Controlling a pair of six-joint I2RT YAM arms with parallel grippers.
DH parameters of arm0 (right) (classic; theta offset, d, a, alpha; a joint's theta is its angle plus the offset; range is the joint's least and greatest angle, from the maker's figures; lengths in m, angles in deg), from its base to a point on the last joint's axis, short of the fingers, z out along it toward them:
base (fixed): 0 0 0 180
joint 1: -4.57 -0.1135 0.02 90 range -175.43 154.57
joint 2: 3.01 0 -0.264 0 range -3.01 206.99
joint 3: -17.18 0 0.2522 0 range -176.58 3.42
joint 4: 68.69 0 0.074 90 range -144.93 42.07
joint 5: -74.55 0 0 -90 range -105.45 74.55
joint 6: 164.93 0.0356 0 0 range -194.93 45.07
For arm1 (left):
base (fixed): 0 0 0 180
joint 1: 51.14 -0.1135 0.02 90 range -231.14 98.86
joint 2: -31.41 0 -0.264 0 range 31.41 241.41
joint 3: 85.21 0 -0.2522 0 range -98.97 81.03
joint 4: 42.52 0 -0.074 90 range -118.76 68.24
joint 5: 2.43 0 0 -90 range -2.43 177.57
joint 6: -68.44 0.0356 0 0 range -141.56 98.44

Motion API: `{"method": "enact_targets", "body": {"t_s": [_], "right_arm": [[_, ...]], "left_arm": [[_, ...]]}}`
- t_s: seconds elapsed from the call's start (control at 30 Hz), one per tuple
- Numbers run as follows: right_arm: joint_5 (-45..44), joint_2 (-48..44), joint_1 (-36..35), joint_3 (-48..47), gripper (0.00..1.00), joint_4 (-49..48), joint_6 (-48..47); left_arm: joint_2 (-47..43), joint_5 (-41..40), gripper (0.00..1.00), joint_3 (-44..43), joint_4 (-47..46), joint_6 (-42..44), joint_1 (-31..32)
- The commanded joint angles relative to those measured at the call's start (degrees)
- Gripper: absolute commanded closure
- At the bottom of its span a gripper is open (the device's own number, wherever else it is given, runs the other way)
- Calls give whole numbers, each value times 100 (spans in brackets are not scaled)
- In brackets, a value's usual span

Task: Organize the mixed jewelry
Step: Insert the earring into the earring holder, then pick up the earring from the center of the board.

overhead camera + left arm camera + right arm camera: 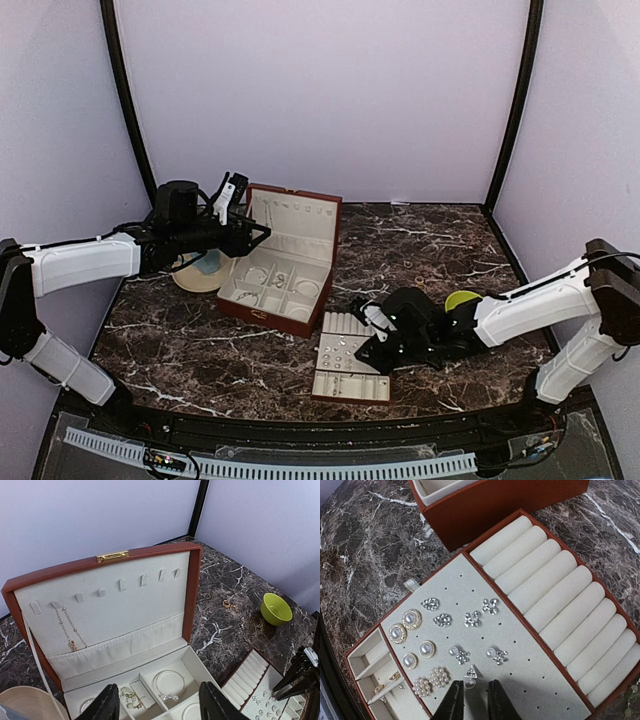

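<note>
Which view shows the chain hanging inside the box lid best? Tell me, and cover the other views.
Left wrist: the chain hangs close and sharp on the cream-lined lid. Top external shows the lid small, the chain too fine to make out. Right wrist shows only the outer wall of the box.

The left arm (85,262) comes in from the counter's (440,235) 9 o'clock edge, base low near 8 o'clock and forearm raised and almost level. Its left tool (159,700) aims toward 3 o'clock and tilts downward, the two dark fingers (107,706) standing wide apart with nothing gripped between them. The right arm (525,312) folds in from 3 o'clock and stretches low toward 9 o'clock, its right tool (475,692) pitched down close to the surface, jaws parted by only a narrow gap.
</note>
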State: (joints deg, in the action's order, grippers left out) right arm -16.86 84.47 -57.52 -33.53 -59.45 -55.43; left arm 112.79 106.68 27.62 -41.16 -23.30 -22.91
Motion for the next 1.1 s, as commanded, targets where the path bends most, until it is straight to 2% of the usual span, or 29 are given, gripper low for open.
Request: {"method": "enact_targets", "body": {"t_s": [0.0, 0.23, 0.33, 0.43, 0.6, 0.77, 1.07], "right_arm": [[-53, -406, 77, -180, 76, 314, 230], [726, -818, 404, -87, 60, 50, 419], [786, -684, 472, -160, 60, 113, 485], [821, -433, 478, -254, 64, 212, 517], [498, -189, 478, -393, 68, 406, 768], [30, -190, 491, -597, 69, 743, 994], [-834, -666, 1008, -875, 64, 1611, 1099]], "left_arm": [[-218, 89, 43, 76, -191, -26, -30], [-251, 110, 43, 85, -201, -32, -31], [-261, 92, 43, 91, -201, -35, -33], [-259, 100, 43, 94, -207, -37, -31], [-270, 73, 42, 100, -202, -45, -36], [-278, -84, 43, 90, -178, -89, -28], [-434, -687, 40, 13, 80, -204, -125]]}}
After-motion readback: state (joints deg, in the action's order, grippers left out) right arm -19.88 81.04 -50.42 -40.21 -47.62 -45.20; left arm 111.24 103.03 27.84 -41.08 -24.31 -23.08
